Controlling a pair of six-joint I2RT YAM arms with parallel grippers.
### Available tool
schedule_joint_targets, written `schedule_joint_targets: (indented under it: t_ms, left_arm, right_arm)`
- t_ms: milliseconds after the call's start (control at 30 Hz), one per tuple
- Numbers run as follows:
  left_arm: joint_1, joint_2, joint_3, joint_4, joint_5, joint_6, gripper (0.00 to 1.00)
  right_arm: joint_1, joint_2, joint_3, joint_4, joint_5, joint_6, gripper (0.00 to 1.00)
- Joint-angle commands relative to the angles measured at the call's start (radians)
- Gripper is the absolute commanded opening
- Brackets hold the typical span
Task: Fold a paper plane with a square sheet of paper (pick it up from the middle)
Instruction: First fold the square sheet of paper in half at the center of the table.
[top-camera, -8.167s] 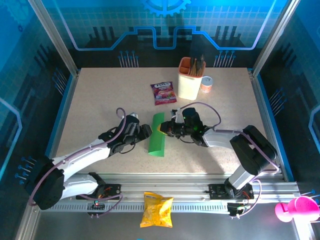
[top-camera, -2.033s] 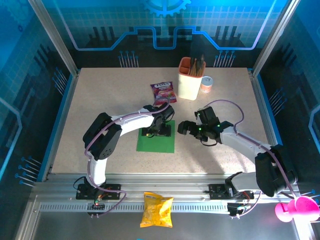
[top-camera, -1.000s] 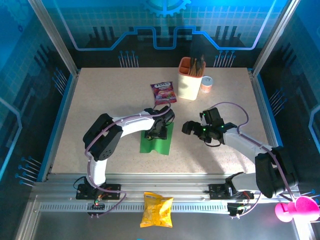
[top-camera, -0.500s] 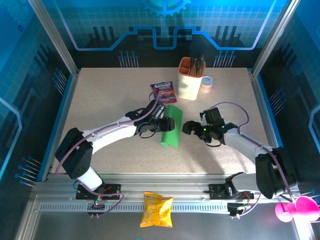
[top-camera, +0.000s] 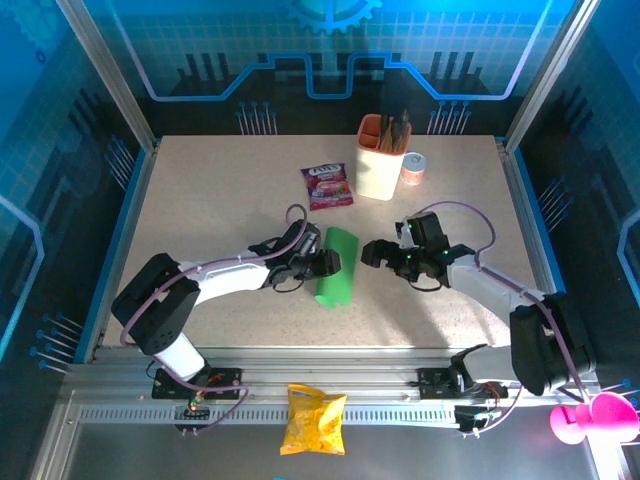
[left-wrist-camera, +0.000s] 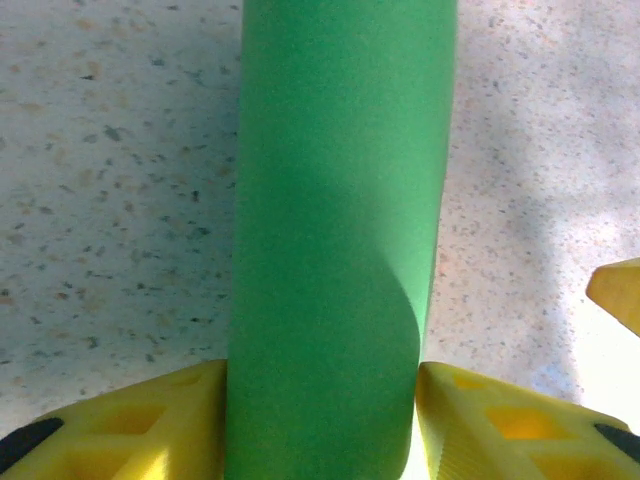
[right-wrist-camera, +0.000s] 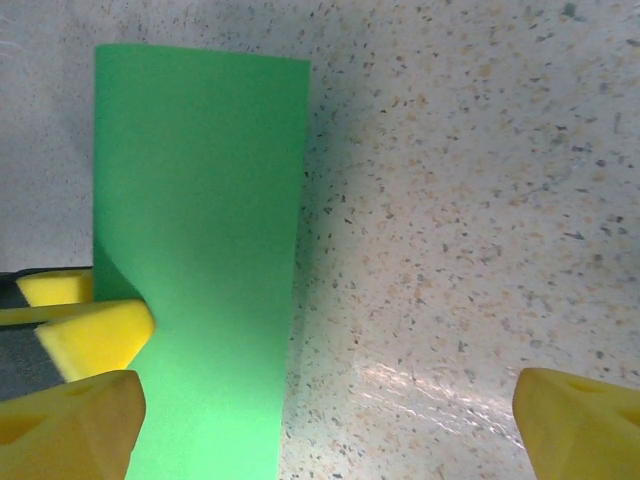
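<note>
The square sheet of paper (top-camera: 335, 266) is bright green and bowed into a narrow upright strip above the middle of the table. My left gripper (top-camera: 322, 264) is shut on it from the left. In the left wrist view the paper (left-wrist-camera: 335, 250) fills the gap between my two yellow fingers (left-wrist-camera: 130, 425). My right gripper (top-camera: 371, 254) hangs open just right of the strip, not touching it. In the right wrist view the paper (right-wrist-camera: 200, 240) stands at the left, the left arm's yellow fingertips (right-wrist-camera: 95, 330) press its edge, and bare table lies between my own wide-apart right fingers (right-wrist-camera: 585, 425).
A purple snack sachet (top-camera: 328, 186) lies behind the paper. A cream holder (top-camera: 379, 162) and a small can (top-camera: 413, 168) stand at the back right. A yellow crisp bag (top-camera: 313, 418) rests on the front rail. A pink object (top-camera: 590, 415) sits at the bottom right corner.
The left gripper lifted the paper off the table and carried it right, bowing it into a strip; since then the left arm has swung lower. The right gripper has moved right and opened.
</note>
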Motion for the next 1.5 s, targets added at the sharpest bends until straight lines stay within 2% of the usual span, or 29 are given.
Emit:
schedule_joint_targets:
  t_ms: [0,267,600,1100,1467]
  left_arm:
    - [0.008,0.016,-0.024,0.022,-0.063,0.005,0.51]
    - [0.016,0.018,-0.038,-0.030,-0.145,0.047,0.56]
    - [0.027,-0.024,-0.056,-0.067,-0.187,0.097,0.62]
    - [0.091,-0.122,-0.125,-0.063,-0.187,0.097,0.56]
    - [0.114,-0.105,-0.147,-0.034,-0.150,0.108,0.55]
  right_arm:
    - [-0.012,0.036,0.027,0.047,-0.059,-0.003,0.93]
    - [0.015,0.110,0.042,0.104,-0.109,0.007,0.83]
    - [0.072,0.175,0.083,0.137,-0.117,0.024,0.73]
    - [0.115,0.212,0.111,0.140,-0.094,0.043,0.67]
    - [0.155,0.255,0.165,0.143,-0.088,0.055,0.62]
